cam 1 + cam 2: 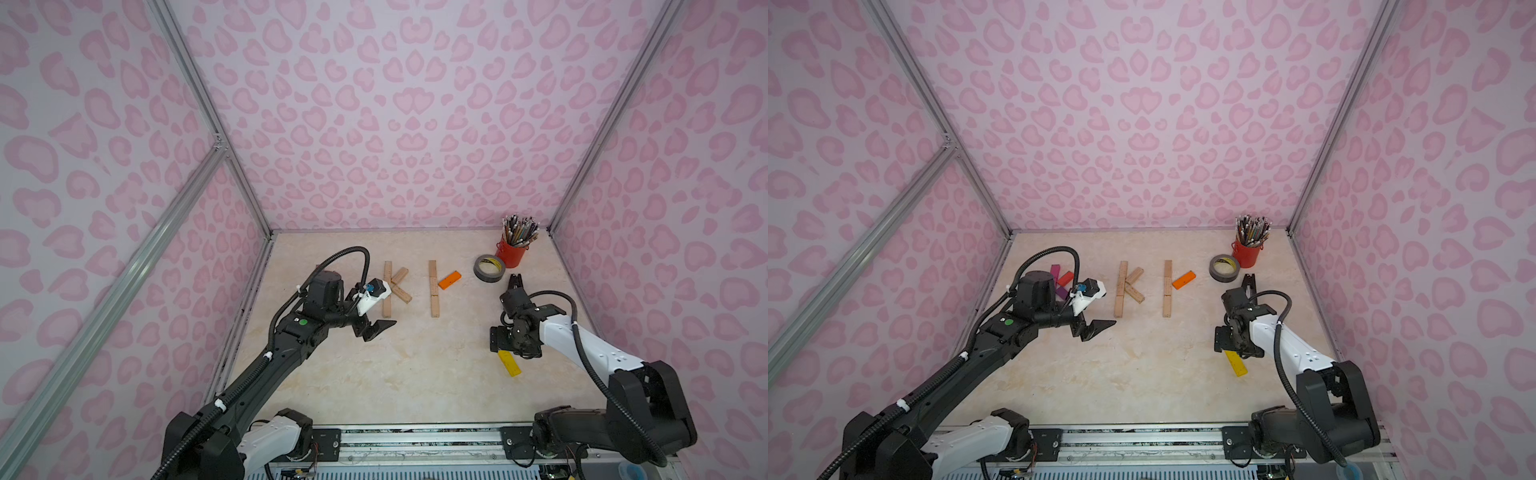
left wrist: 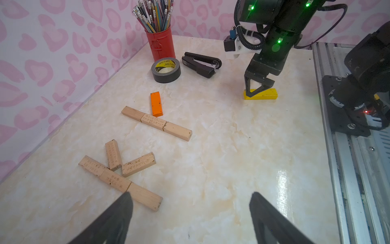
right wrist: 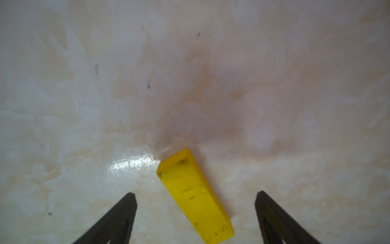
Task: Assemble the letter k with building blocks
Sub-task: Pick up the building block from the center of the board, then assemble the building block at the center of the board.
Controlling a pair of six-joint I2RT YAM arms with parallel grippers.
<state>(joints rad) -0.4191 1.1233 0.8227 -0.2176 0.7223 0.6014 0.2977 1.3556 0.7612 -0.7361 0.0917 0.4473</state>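
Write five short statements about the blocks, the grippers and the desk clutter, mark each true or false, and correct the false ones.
1. The right gripper is shut on the yellow block. False: its jaws stand open on either side of the block, which lies on the table.
2. The left gripper is open and holds nothing. True.
3. The orange block lies on the tape roll. False: it lies on the table beside a row of three wooden blocks.
4. A wooden K of five blocks lies finished. True.
5. The red cup is empty. False: it is full of pencils.
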